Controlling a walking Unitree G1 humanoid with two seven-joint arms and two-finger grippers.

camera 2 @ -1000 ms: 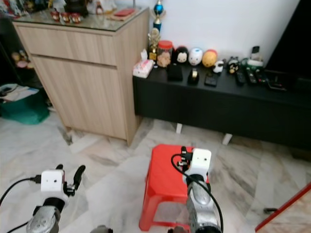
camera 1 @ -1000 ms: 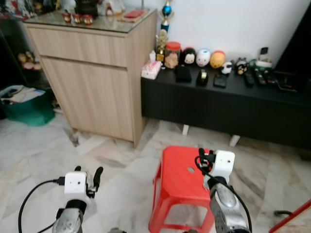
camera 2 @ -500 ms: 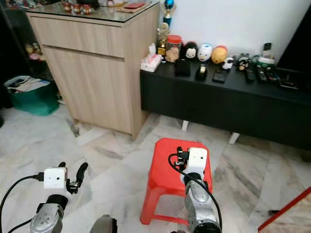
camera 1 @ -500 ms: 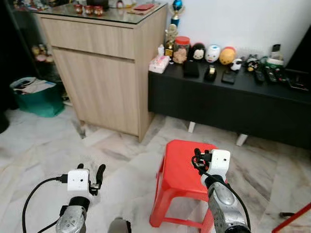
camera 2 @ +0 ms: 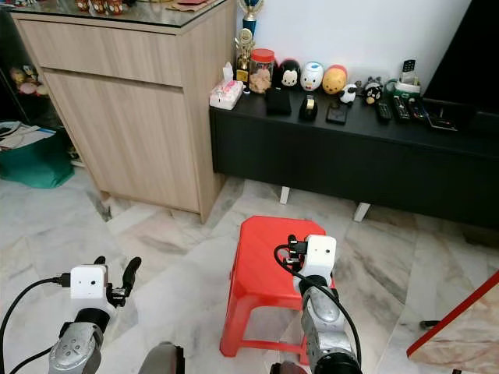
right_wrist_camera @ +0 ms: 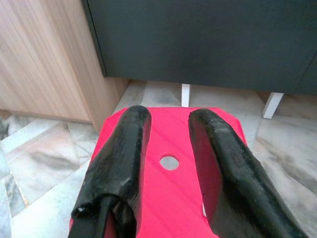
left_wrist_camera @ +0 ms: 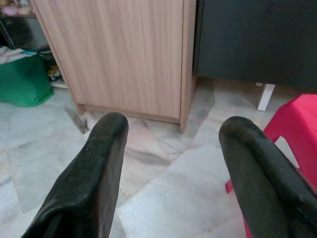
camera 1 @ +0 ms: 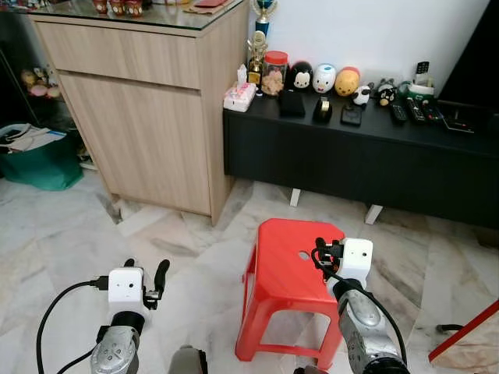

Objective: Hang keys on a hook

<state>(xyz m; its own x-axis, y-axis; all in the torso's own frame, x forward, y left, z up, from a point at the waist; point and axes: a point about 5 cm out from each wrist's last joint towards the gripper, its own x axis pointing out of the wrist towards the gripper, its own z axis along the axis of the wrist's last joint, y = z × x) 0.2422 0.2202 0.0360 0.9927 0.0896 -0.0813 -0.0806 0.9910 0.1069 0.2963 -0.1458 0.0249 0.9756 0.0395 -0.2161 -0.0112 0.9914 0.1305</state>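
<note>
My left gripper [left_wrist_camera: 168, 163] gapes wide and empty; my right gripper [right_wrist_camera: 166, 148], part-open and empty, hovers over the red stool [camera 1: 288, 269] mid-frame

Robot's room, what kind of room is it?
Probably a living room in a home: a long black TV bench with remote controls and toy figures, a wooden cabinet, and a red plastic stool.

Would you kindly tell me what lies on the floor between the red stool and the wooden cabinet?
In the left eye view, only bare marble floor lies between the red stool and the wooden cabinet.
</note>
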